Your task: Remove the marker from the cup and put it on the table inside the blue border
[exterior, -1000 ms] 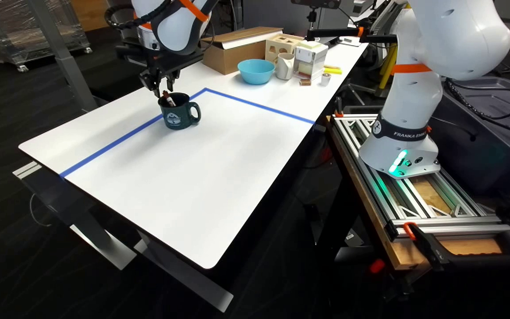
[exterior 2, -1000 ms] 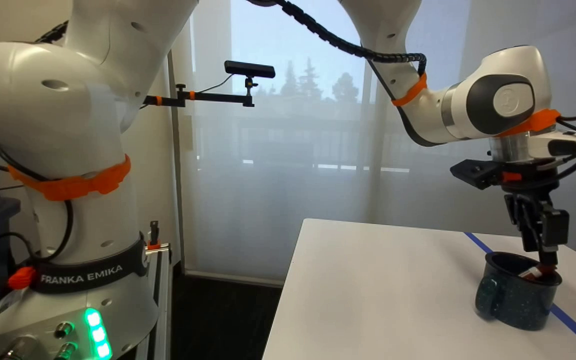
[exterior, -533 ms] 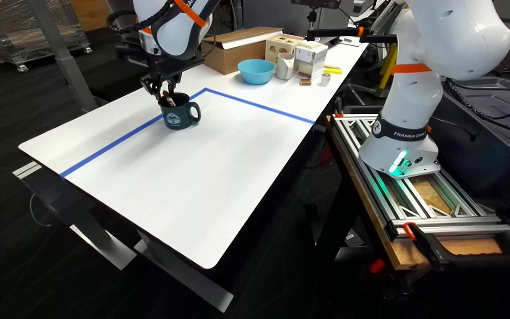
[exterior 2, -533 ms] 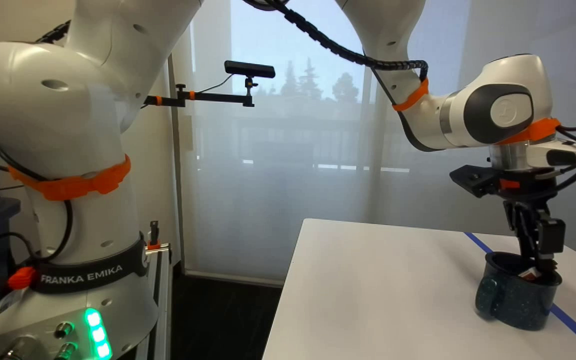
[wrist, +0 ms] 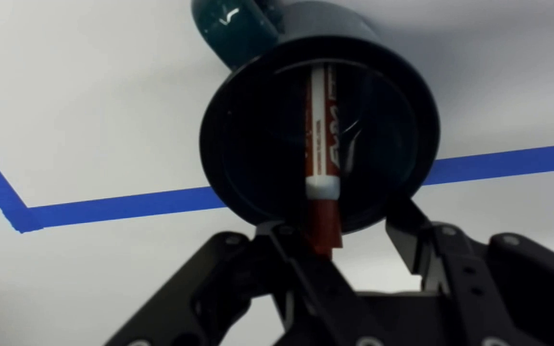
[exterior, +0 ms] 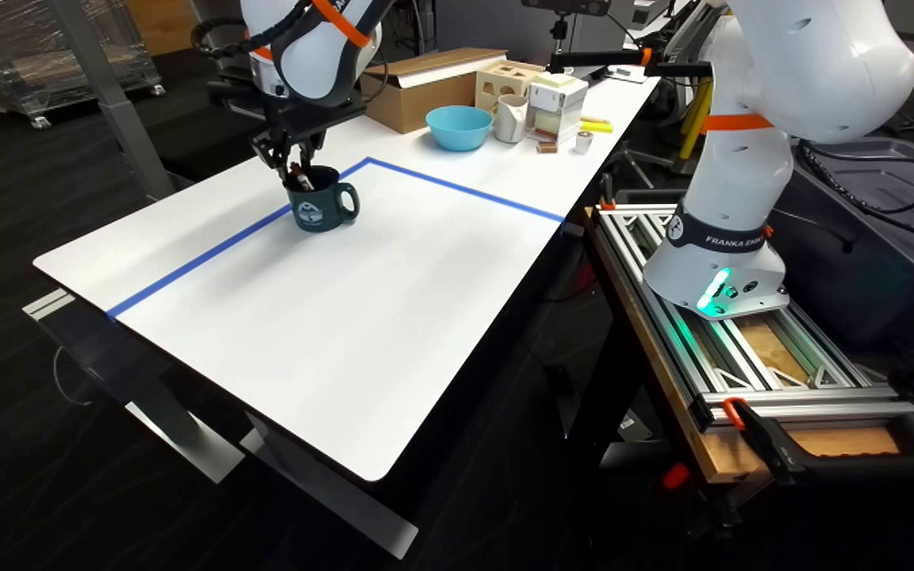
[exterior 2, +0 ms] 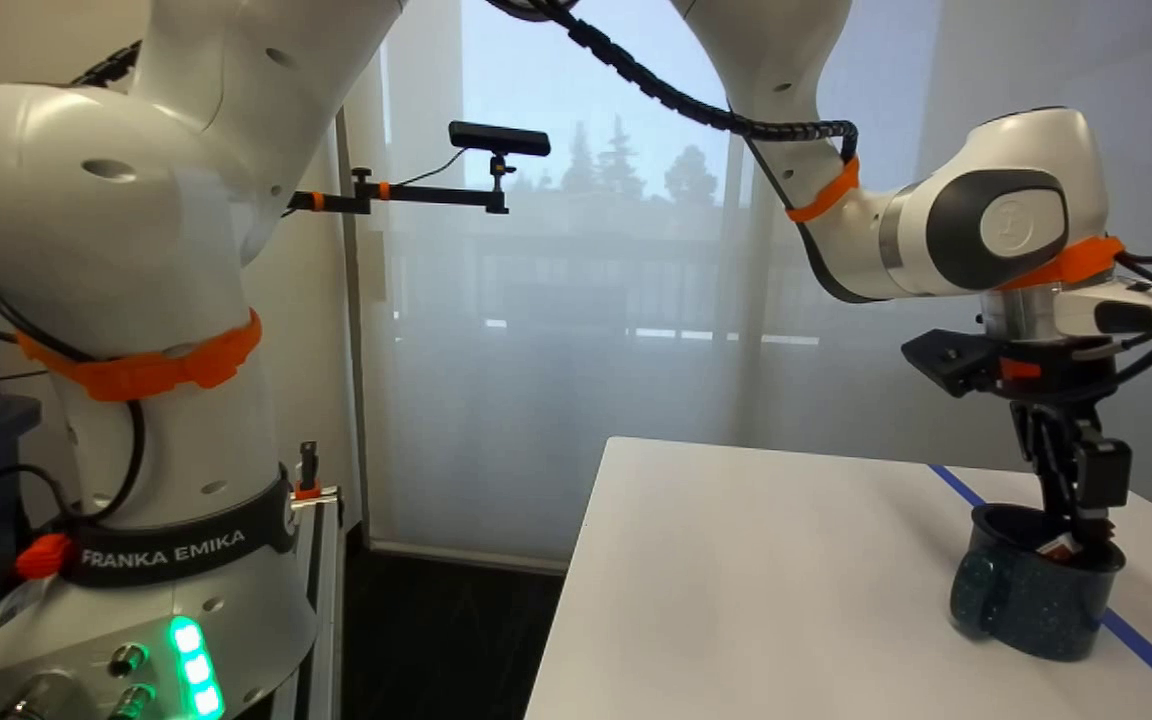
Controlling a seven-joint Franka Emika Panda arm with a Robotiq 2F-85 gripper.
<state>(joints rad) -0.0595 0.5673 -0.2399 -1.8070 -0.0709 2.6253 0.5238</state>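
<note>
A dark green speckled cup (exterior: 320, 210) stands upright on the white table at the blue tape border (exterior: 457, 186). It also shows in an exterior view (exterior 2: 1036, 605) and in the wrist view (wrist: 262, 134). A marker with a brown-red cap and white label (wrist: 322, 144) leans inside the cup, cap end up at the rim. My gripper (wrist: 354, 223) is at the cup's rim with its fingers apart. The marker's cap lies between them, close to one finger, which partly covers the cap's end. In an exterior view the gripper (exterior 2: 1079, 520) points down into the cup's mouth.
Behind the border stand a blue bowl (exterior: 459, 128), a cardboard box (exterior: 405, 103), a light mug (exterior: 511, 119), a wooden block box (exterior: 501, 82) and small items. The cup's handle (exterior: 350, 201) points away from the gripper.
My gripper has moved down so its fingertips are at the cup's mouth around the marker's cap. Over the last half second it has hardly moved. The cup and marker stay in place.
</note>
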